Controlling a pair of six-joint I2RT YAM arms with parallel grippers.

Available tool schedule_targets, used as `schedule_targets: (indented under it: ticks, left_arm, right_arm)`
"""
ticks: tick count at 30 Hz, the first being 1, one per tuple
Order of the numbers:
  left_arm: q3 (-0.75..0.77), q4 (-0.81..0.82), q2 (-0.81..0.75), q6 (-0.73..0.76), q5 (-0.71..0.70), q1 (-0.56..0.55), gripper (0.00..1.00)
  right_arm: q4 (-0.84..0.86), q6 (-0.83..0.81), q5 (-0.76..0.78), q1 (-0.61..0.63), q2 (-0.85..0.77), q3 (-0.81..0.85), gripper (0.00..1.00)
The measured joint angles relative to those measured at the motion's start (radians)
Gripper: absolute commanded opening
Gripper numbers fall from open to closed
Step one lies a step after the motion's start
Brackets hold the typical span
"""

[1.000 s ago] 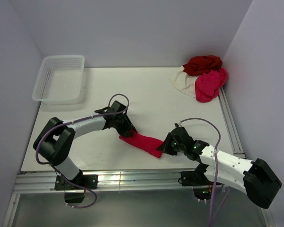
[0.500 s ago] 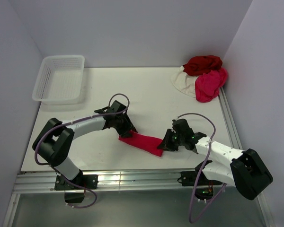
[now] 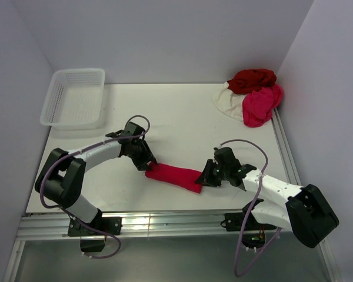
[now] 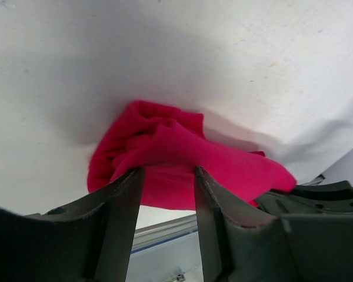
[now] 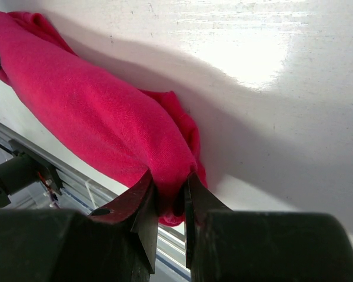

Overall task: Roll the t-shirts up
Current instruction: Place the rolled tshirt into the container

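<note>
— How is the crimson t-shirt [image 3: 173, 176] shaped?
— It is rolled into a soft, thick sausage of fine knit cloth. It is laid slantwise on the smooth white table [image 3: 188, 120], near the front edge and between the two arms. Loose, crumpled folds are seen at both ends.
— And how is it held?
— Its left end lies loose at the parted dark fingers of the left end effector [image 3: 147, 167], whose arm is stretched low across the table. A fold at the right end is pinched tight by the nearly closed right end effector [image 3: 205, 178], which is tilted down and reached in from the right.
— And the other shirts?
— A dark red t-shirt [image 3: 253, 79], a pink t-shirt [image 3: 262, 104] and a cream t-shirt [image 3: 226, 101] are heaped in the far right corner. A white plastic mesh basket [image 3: 75, 97] is set at the far left.
</note>
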Motion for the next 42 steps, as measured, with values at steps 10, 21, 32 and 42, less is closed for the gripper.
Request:
schedule_targets:
  ticks: [10, 21, 32, 42]
  left_arm:
    - [-0.046, -0.035, -0.046, 0.122, -0.053, 0.012, 0.51]
    - [-0.068, 0.002, -0.056, 0.219, -0.037, 0.014, 0.57]
    - [-0.106, 0.05, -0.067, 0.234, -0.045, 0.013, 0.58]
    - [-0.125, 0.192, -0.024, 0.145, -0.084, -0.07, 0.51]
  right_arm:
    - [-0.022, -0.036, -0.003, 0.0, 0.044, 0.039, 0.0]
    - [-0.035, -0.057, -0.003, 0.0, 0.066, 0.058, 0.0]
    - [-0.056, -0.071, -0.003, 0.0, 0.082, 0.078, 0.0]
    - [-0.082, -0.085, 0.008, -0.001, 0.087, 0.092, 0.0]
